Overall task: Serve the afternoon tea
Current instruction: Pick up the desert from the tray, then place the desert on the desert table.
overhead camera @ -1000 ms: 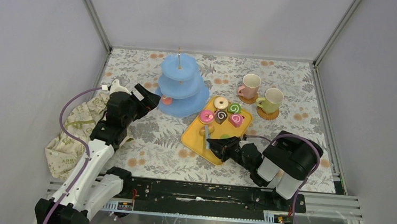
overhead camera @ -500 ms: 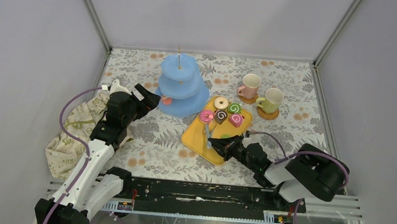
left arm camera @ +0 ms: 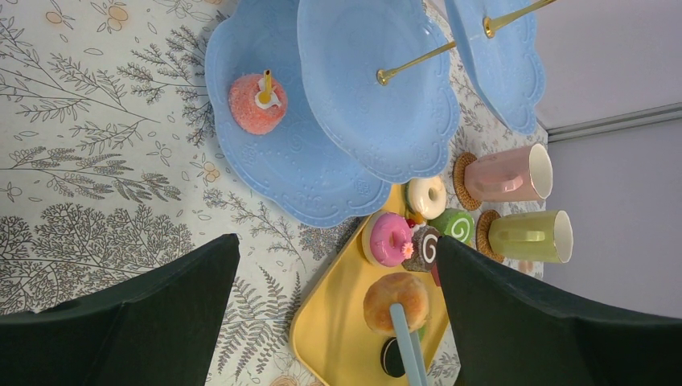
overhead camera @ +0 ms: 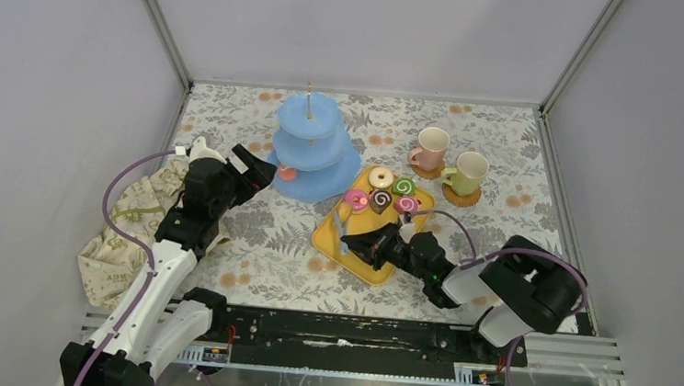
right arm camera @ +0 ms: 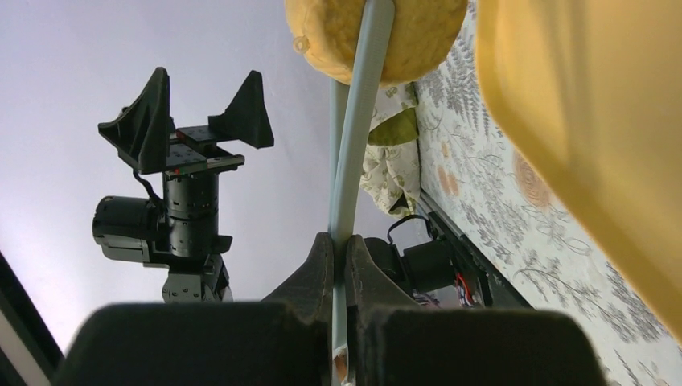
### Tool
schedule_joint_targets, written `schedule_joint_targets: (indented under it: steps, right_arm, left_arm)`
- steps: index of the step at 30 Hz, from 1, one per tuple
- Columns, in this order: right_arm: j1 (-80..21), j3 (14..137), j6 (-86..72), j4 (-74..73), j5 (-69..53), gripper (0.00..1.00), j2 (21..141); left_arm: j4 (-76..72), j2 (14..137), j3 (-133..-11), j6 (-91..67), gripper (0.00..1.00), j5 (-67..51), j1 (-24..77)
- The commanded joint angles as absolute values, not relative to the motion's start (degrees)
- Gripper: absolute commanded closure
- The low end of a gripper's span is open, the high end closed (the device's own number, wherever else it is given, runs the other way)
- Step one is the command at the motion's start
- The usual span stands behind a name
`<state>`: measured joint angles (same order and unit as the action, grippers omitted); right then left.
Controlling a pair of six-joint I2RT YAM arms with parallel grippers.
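From above, the right claw (overhead camera: 359,243) reaches low over the near half of the yellow tray (overhead camera: 326,233), while the left claw (overhead camera: 260,170) hovers spread wide just beside the light-blue three-tier stand (overhead camera: 330,181); the pink mug (overhead camera: 430,148) and pale green mug (overhead camera: 469,173) stand beyond the tray. The left wrist view shows a pink pastry (left arm camera: 256,103) on the stand's lowest tier and the orange pastry (left arm camera: 396,301) on or just above the tray, I cannot tell which, the pale blue tongs gripping it pointing away from the stand. The right wrist view shows that claw clenched on the tongs, the pastry at their far end. The step looks like carrying it to the stand: lift clear of the tray rim, keep the tongs from swivelling, come in sideways to a bare patch of a tier, and stay off the left claw
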<state>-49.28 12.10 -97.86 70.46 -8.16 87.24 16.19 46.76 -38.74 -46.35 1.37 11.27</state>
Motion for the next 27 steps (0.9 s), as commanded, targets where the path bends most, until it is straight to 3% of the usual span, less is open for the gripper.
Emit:
schedule_joint_targets:
  steps: [1, 9, 17, 22, 27]
  right_arm:
    - [-48.9, 17.5, -96.3, 81.9, -13.9, 1.0, 92.7]
    - [-48.8, 23.3, -101.5, 97.0, -16.1, 1.0, 105.8]
    - [-48.1, 28.1, -99.0, 96.3, -18.9, 1.0, 109.6]
    - [-46.2, 29.7, -91.1, 84.5, -21.5, 1.0, 106.4]
    - [-44.1, 31.1, -78.0, 62.9, -20.8, 1.0, 97.2]
  left_arm:
    - [14.0, 46.5, -41.4, -44.7, 0.0, 1.9, 11.7]
    - [14.3, 46.3, -41.4, -44.5, 0.0, 2.3, 11.7]
    - [14.7, 46.5, -42.2, -43.9, 0.0, 2.9, 11.7]
    - [15.1, 46.6, -42.5, -43.4, 0.0, 3.2, 11.7]
    - [15.3, 46.4, -42.4, -43.3, 0.0, 3.4, 11.7]
